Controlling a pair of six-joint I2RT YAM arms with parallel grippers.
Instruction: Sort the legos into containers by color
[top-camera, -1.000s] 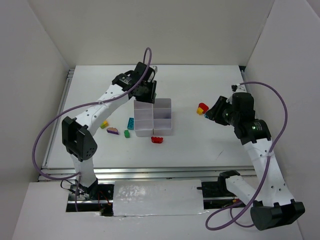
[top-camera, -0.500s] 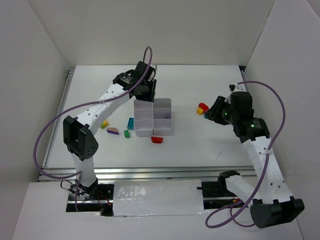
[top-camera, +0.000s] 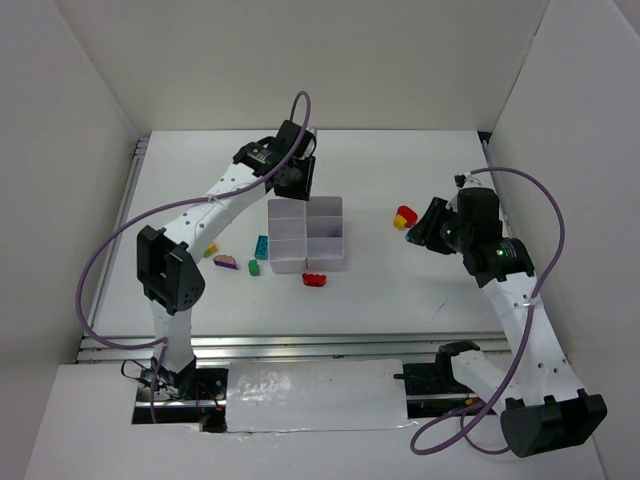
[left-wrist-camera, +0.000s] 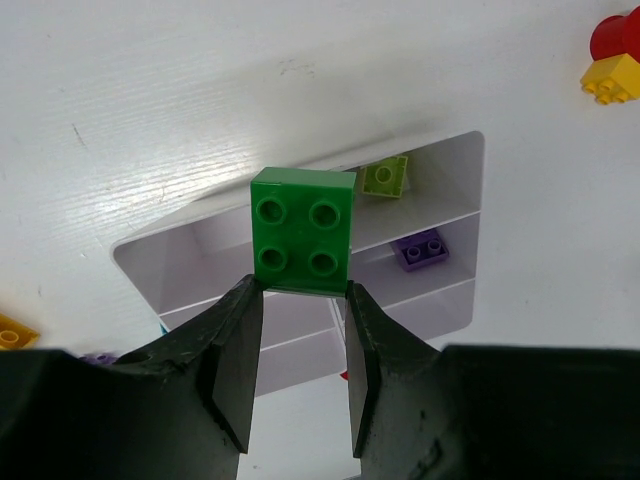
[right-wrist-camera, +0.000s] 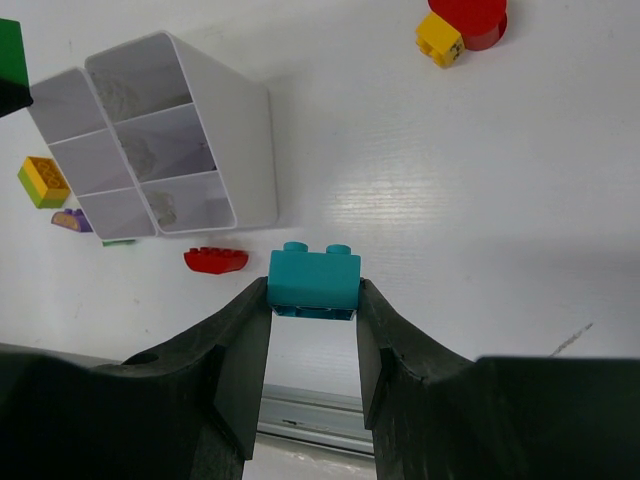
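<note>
Your left gripper (left-wrist-camera: 300, 325) is clamped on a green brick (left-wrist-camera: 303, 230). The brick sticks up from the fingertips at the centre of the left wrist view and overlaps the top rim of the containers (left-wrist-camera: 455, 310). A lime brick (left-wrist-camera: 385, 177) and a purple brick (left-wrist-camera: 420, 250) lie in compartments just right of it.

Your right gripper (right-wrist-camera: 313, 315) is clamped on a teal brick (right-wrist-camera: 313, 280) at mid-frame in the right wrist view. There the containers sit in the upper left, well apart from the claw, and a red brick (right-wrist-camera: 215, 260) lies on the table (right-wrist-camera: 450, 200) just left of it.
</note>
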